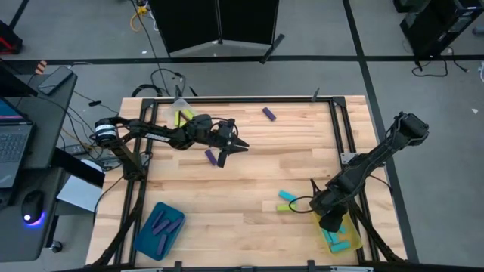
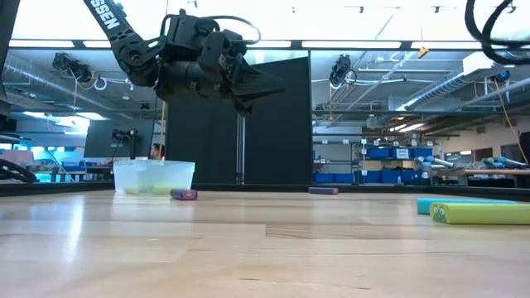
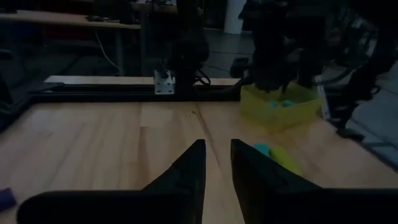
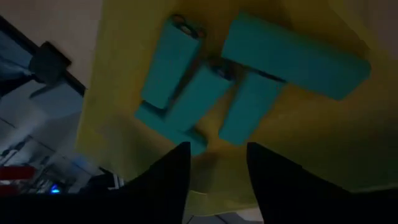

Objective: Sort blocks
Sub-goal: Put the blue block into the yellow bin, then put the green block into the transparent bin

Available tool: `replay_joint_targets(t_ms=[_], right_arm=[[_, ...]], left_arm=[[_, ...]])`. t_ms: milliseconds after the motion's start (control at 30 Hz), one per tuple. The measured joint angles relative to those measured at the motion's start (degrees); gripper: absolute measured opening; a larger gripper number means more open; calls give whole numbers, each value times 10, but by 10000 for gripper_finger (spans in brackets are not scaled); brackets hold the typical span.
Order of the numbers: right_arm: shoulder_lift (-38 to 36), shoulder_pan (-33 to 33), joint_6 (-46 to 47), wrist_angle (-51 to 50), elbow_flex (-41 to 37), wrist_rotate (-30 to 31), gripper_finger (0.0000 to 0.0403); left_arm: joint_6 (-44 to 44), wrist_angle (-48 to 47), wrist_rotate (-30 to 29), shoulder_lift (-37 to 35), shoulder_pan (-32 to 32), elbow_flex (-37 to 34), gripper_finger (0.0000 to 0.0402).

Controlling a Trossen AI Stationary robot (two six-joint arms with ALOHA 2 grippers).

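My left gripper (image 1: 236,144) hangs high above the table's middle (image 2: 248,84), its fingers a little apart and empty (image 3: 217,163). A purple block (image 1: 210,156) lies flat on the table just below it, toward the left. Another purple block (image 1: 268,113) lies near the far edge. My right gripper (image 1: 330,223) is open over the yellow tray (image 1: 349,243), which holds several cyan blocks (image 4: 202,93). A cyan block (image 1: 287,196) and a yellow-green block (image 1: 284,207) lie on the table beside that tray.
A clear tray (image 1: 181,113) with yellow-green blocks (image 1: 184,117) sits at the far left. The teal tray (image 1: 160,227) at the near left holds purple blocks. A black frame rail (image 1: 242,99) borders the table. Bare wood lies between the trays.
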Motion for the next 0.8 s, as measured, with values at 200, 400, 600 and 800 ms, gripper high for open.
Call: replay_joint_targets(t_ms=[200,400,600,800], right_arm=[[0,-4,-52,-111,84,69,178],[0,-27,-94,-148,161,183,180],[0,-86,-160,-98,174,272,181],[47,-130,-297,-6,174,318,181]], left_arm=[[33,19,-43,0,-6,-26,81],[12,66,-62,0,-10,-66,81],[6,92,-87,0,-22,-98,81],[7,105,-107,0,-33,-114,81]])
